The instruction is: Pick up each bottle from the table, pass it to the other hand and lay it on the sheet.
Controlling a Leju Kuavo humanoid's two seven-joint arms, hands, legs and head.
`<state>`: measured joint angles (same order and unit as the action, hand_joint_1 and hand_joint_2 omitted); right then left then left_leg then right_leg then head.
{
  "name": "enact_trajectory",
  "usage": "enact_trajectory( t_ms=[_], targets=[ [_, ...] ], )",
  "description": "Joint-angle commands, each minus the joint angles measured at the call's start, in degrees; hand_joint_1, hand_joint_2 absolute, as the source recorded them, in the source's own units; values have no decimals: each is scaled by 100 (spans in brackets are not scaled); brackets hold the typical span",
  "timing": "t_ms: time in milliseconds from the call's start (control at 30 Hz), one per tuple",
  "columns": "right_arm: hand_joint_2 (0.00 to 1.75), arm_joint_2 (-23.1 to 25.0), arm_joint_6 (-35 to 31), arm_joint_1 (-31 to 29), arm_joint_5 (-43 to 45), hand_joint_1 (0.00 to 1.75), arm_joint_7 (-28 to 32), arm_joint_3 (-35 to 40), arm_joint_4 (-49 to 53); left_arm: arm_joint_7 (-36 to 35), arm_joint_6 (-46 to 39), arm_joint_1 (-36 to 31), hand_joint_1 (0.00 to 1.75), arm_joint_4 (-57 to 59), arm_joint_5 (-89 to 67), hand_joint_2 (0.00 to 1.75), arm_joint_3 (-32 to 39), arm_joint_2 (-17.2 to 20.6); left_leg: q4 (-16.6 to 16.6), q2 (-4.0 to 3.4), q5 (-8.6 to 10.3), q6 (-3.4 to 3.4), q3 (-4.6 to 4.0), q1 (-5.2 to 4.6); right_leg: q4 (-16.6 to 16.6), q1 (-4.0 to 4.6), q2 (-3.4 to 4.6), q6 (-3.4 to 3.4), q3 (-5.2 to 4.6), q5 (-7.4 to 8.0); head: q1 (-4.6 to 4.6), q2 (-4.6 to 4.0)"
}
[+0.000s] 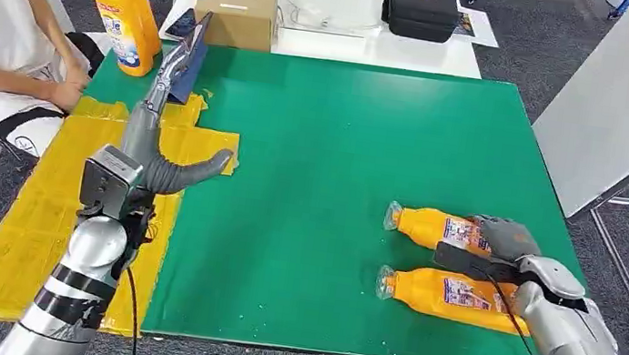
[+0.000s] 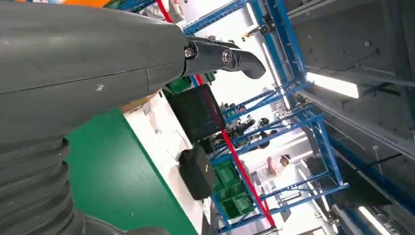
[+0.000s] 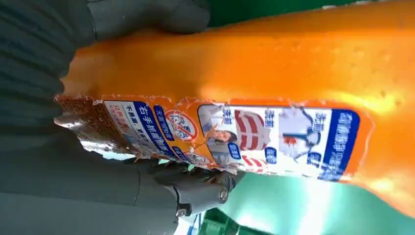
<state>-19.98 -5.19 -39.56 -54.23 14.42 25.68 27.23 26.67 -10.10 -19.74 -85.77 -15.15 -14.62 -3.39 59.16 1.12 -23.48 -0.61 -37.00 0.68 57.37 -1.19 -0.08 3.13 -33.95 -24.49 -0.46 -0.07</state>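
Gripping the far lying bottle (image 1: pixel 434 228) on the green worktop (image 1: pixel 319 187), the right hand (image 1: pixel 504 241) is holding it; left hand (image 1: pixel 177 95) is hovering, fingers spread, holding nothing.

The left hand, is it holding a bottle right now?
No, in the head view the left hand is raised above the yellow sheet with nothing in it, while two orange bottles stand beyond it.

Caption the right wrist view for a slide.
Right robot hand wrapped around an orange bottle with a torn label, above the green mat.
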Motion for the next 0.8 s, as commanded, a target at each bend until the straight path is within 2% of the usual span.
enact_trajectory(
  t_ms=[33,67,100,133,200,333,500,567,667,800],
  targets=[
    [175,1022,-1776,775,-302,175,-653,-1139,1669,-309,252,162,0,-151,-237,175,-207,45,-8,-37,-8,3,22,7,-12,10,30,-14,13,4,0,0],
    [175,1139,-1900,993,-406,175,-729,-1306,2189,-333,283,179,0,-188,-262,175,-240,28,-12,-59,-13,5,34,9,-16,14,47,-20,19,6,0,0],
    [175,1270,-1997,1248,-499,175,-797,-1506,2811,-356,304,188,0,-205,-303,175,-289,18,-7,-45,-9,4,16,3,-5,9,34,-15,3,4,0,0],
    [175,1321,-1997,1370,-518,175,-792,-1574,3072,-363,310,195,0,-213,-315,175,-312,12,-10,-56,-15,6,29,6,-8,12,41,-23,13,0,0,0],
    [175,1366,-1981,1554,-628,175,-802,-1646,3461,-385,328,204,0,-199,-344,175,-363,24,-5,-31,-8,5,9,7,-3,15,20,-13,-1,-1,-2,0],
    [175,1572,-2187,1785,-929,175,-754,-1708,3949,-426,413,249,0,-202,-346,175,-387,53,-5,-6,-9,1,10,13,-2,18,1,-14,4,-9,0,0],
    [175,1662,-2346,1851,-981,175,-732,-1727,4104,-436,474,251,0,-192,-322,175,-392,64,-6,-15,-8,0,1,13,-2,15,9,-15,-2,-6,0,0],
    [175,1779,-2551,1947,-830,175,-514,-1765,4336,-455,621,229,0,-151,-217,175,-409,67,-7,-8,-6,1,-1,9,0,8,2,-15,-6,-7,0,0],
    [175,1986,-2358,2276,-102,175,-64,-1701,4957,-442,675,235,0,-116,-181,175,-438,86,-8,-7,-6,2,0,10,-1,8,1,-17,-6,-8,0,0],
    [175,2023,-2335,2351,-116,175,-88,-1664,5027,-442,675,245,0,-128,-181,175,-439,91,-11,-16,-12,3,12,12,-5,11,7,-19,5,-11,0,0]
  ],
)
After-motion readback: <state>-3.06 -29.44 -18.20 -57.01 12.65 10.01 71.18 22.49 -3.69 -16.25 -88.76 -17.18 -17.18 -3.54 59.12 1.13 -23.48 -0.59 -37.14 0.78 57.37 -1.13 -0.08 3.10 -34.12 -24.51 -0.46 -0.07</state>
